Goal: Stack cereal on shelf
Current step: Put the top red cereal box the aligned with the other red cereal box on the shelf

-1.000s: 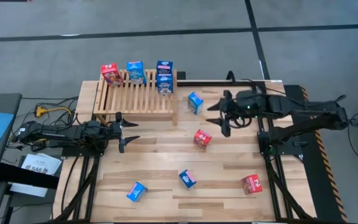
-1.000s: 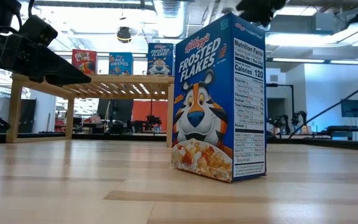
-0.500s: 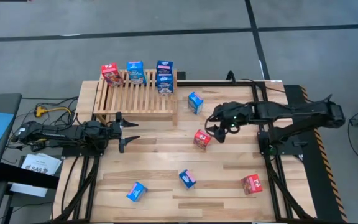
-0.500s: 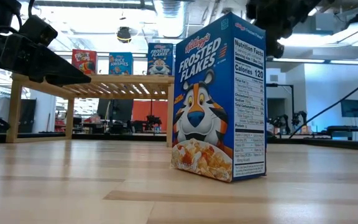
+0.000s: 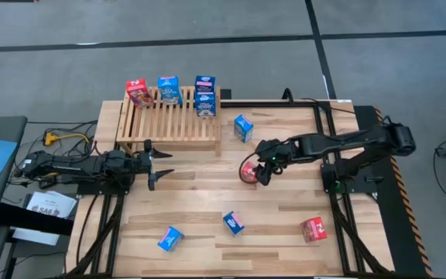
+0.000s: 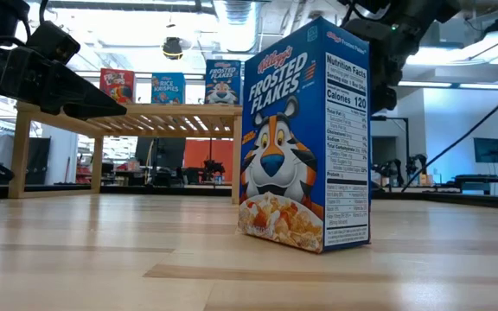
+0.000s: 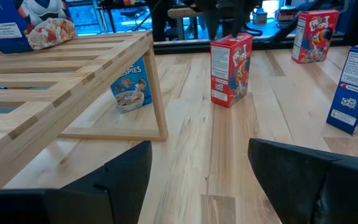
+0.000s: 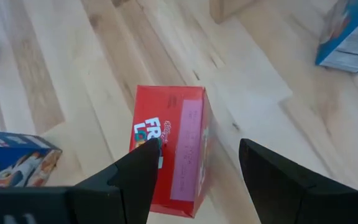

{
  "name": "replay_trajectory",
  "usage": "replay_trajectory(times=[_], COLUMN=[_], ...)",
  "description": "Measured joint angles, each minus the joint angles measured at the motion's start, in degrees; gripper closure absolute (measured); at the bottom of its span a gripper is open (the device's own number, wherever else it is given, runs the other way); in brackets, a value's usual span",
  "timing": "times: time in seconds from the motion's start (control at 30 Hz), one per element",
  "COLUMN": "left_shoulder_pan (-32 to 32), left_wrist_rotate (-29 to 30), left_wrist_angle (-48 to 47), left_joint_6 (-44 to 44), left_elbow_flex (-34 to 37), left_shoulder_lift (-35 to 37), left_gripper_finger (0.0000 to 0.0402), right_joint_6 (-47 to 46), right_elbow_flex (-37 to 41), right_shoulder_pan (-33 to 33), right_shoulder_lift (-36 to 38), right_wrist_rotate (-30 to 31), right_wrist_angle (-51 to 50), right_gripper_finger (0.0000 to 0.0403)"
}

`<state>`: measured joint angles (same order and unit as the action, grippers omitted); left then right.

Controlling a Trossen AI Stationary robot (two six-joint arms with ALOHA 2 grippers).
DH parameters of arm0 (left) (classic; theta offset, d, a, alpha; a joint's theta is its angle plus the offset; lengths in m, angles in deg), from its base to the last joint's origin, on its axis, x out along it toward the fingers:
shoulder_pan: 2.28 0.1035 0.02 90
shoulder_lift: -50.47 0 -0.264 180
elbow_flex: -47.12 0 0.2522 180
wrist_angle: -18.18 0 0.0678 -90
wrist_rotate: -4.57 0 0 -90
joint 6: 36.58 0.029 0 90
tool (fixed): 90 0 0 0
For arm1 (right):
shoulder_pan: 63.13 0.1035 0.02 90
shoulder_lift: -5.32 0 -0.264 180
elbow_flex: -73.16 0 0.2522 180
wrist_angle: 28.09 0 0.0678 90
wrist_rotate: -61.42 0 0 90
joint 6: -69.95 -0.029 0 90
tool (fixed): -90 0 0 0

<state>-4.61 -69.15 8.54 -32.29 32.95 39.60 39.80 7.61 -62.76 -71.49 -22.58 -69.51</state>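
The slatted wooden shelf (image 5: 173, 118) stands at the table's far left. On its far edge stand a red cereal box (image 5: 137, 91) and blue ones (image 5: 168, 90) (image 5: 204, 95). Loose on the table stand a blue box (image 5: 243, 127), a red box (image 5: 248, 172), two blue boxes (image 5: 233, 222) (image 5: 170, 238) and a red one (image 5: 313, 229). My right gripper (image 5: 259, 169) (image 8: 194, 165) is open, slanting down over the middle red box (image 8: 173, 149), one finger on each side, apart from it. My left gripper (image 5: 158, 163) waits open near the shelf's near edge.
A blue Frosted Flakes box (image 6: 305, 138) stands close to the low camera and hides the table's middle there. Cables (image 5: 60, 138) and a blue object lie off the table's left. Bare planks (image 5: 200, 194) run between the two grippers.
My right gripper has moved down to just over the middle red box, staying open. The boxes and my left arm have kept still.
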Motion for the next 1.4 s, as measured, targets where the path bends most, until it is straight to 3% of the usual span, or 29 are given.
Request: replay_trajectory(times=[0.8,0.93,1.23,1.4], left_shoulder_pan=[0.0,0.0,0.0,0.0], left_wrist_rotate=[0.0,0.0,0.0,0.0], left_wrist_angle=[0.0,0.0,0.0,0.0], left_joint_6=[0.0,0.0,0.0,0.0], left_elbow_flex=[0.0,0.0,0.0,0.0], left_shoulder_lift=[0.0,0.0,0.0,0.0], left_gripper_finger=[0.0143,0.0143,0.0143,0.0143], right_joint_6=[-2.9,-3.0,-4.5,-4.5], right_elbow_flex=[0.0,0.0,0.0,0.0], right_shoulder_pan=[1.8,1.8,2.0,2.3], right_shoulder_lift=[1.1,1.1,0.0,-1.4], right_wrist_rotate=[2.0,2.0,2.0,1.9], right_wrist_angle=[1.6,1.2,0.4,1.1], right_gripper_finger=[0.0148,0.0123,0.0013,0.0016])
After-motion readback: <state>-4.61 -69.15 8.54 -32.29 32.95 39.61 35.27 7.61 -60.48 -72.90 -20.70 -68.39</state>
